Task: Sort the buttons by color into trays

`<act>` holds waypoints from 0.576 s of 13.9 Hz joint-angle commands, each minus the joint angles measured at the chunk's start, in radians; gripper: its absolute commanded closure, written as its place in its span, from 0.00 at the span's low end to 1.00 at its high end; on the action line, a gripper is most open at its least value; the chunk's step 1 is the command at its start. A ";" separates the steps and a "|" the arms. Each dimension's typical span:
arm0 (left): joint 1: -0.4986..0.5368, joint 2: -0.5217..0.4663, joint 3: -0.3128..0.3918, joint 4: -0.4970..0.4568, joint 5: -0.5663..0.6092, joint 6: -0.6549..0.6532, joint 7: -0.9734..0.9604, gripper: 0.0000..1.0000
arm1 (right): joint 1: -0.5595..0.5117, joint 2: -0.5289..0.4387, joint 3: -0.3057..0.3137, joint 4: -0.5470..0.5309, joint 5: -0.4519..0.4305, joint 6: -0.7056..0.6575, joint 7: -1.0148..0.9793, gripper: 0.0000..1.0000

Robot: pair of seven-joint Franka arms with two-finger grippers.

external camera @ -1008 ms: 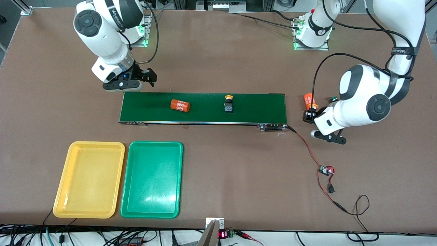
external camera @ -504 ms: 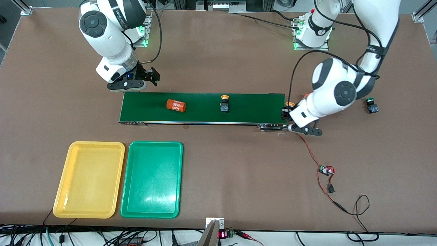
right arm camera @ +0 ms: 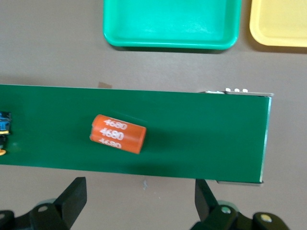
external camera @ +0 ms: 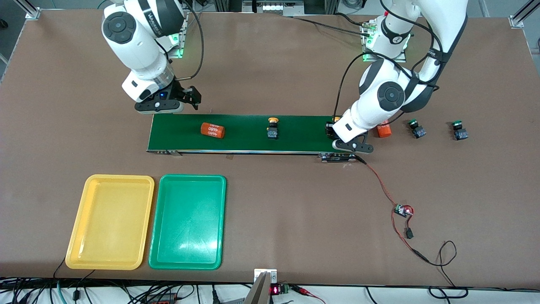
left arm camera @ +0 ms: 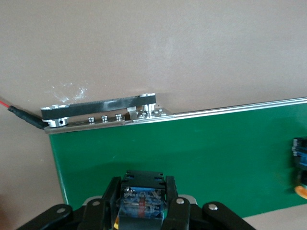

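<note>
Yellow-capped button (left arm camera: pixel 140 206) clamped in left hand (left arm camera: pixel 142 211), now over belt (external camera: pixel 295 135); right hand (external camera: pixel 166 103) agape.

The left gripper (external camera: pixel 333 131) carried a yellow-capped button (left arm camera: pixel 140 207) over the belt's (external camera: pixel 295 135) end, uncovering two green buttons (external camera: pixel 415 128).

I see bare tabletop (external camera: pixel 295 211) between belt (external camera: pixel 249 145) and trays (external camera: pixel 187 221); an orange cylinder (external camera: pixel 212 130) and a button (external camera: pixel 273 130) occupy the belt.

We see the long dark-green conveyor belt (external camera: pixel 251 133) carrying an orange printed cylinder (external camera: pixel 212 130) toward the right arm's end and a yellow-capped push-button switch (external camera: pixel 273 128) mid-belt; two shallow rectangular plastic trays (external camera: pixel 143 219) lie side by side nearer the camera.
</note>
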 commanded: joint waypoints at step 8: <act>-0.017 0.055 0.013 -0.033 -0.012 0.115 0.000 0.94 | 0.035 0.044 0.007 -0.005 -0.037 0.018 0.043 0.00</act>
